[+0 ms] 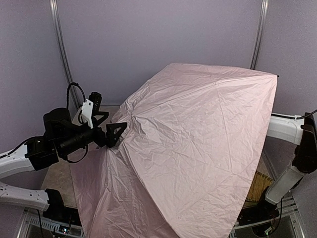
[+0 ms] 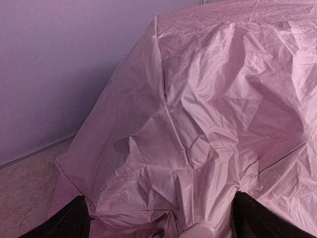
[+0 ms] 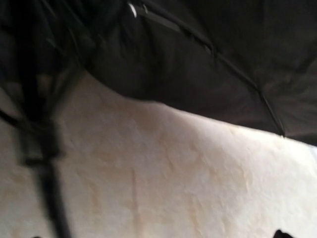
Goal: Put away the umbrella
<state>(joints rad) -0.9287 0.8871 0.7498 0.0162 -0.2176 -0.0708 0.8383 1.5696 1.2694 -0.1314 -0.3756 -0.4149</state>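
Because the umbrella (image 1: 198, 144) lies spread over the desk (image 1: 57, 178), your left end effector (image 1: 117, 135) hovers, fingers apart, at its crown; the right end effector, underneath, is open too.

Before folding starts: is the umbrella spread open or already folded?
Spread open: the umbrella has its pink canopy stretched wide, ribs extended.

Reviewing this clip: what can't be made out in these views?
- Most of the right pincer: in the top view it is hidden under the umbrella; in the right wrist view it is cut off at the bottom edge, all but the fingertips. They show that it is open.
- The handle: in the top view it is covered by the canopy; the right wrist view shows only blurred dark rods.
- The table: in the top view it is mostly covered by the canopy; a woven tray shows only a corner.
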